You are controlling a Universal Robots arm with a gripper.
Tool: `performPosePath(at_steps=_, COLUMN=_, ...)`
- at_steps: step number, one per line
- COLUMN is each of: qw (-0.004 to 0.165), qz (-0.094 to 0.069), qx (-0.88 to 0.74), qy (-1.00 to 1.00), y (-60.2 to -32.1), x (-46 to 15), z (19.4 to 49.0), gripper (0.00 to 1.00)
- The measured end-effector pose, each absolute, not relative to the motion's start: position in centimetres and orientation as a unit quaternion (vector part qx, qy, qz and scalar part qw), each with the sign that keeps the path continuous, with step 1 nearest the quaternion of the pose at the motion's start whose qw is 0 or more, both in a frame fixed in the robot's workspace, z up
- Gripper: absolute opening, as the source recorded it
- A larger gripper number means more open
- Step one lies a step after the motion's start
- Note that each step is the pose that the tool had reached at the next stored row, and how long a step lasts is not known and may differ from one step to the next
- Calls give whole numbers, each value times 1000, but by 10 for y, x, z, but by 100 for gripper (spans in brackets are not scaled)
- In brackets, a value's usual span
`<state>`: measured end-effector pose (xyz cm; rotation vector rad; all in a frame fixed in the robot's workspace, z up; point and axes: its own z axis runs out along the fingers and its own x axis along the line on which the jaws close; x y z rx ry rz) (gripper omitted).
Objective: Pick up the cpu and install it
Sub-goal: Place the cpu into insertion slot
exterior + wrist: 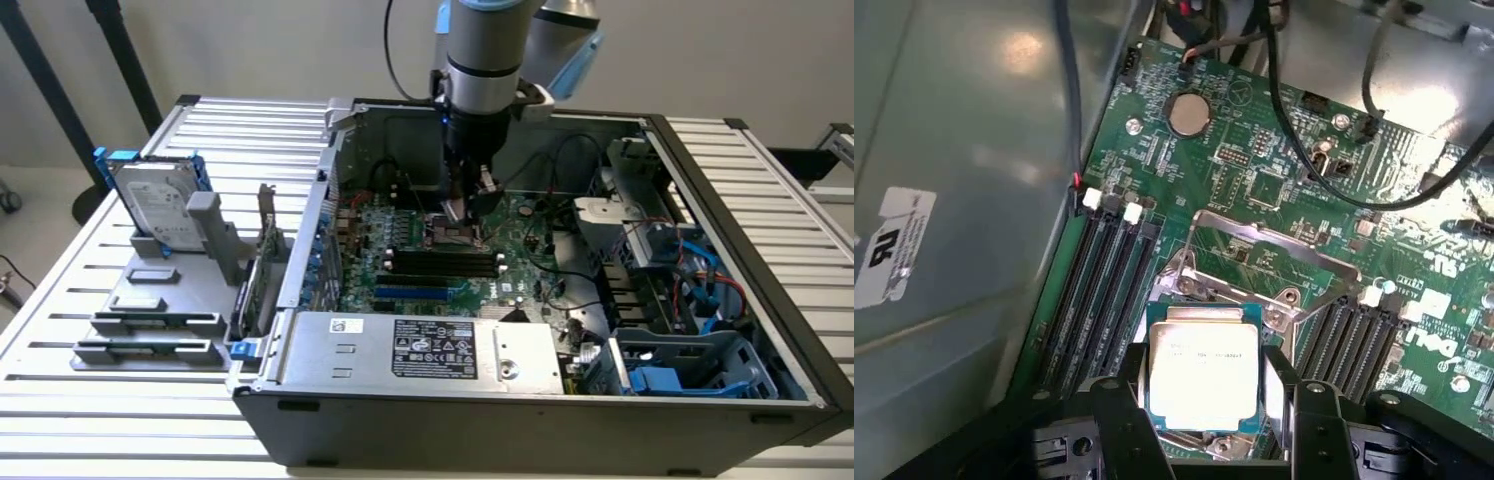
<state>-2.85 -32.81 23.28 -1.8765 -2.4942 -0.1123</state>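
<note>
Gripper [1206, 352] fingers clasp the chip [1202, 385] by two opposite edges, right over the socket [1179, 290].
We judge the seating needs the chip kept level and square to the socket, whose hinged frame [1274, 245] stands open behind it, with no pressing until the chip lies flat. We see the computer case [534, 420] holding the green board [1254, 180], and the socket sits on that board.

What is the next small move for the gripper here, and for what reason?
Probably lower it straight down a little. The gripper holds the cpu between its fingers, close over the socket, and the metal retention frame stands swung open behind it, so nothing seems to block the seat.
</note>
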Motion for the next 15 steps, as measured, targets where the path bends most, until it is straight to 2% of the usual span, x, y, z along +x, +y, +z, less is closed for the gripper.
performPosePath(at_steps=15, qw=5, qz=-37, qx=-693, qy=-720, y=-328, x=-29, z=227, gripper=55)
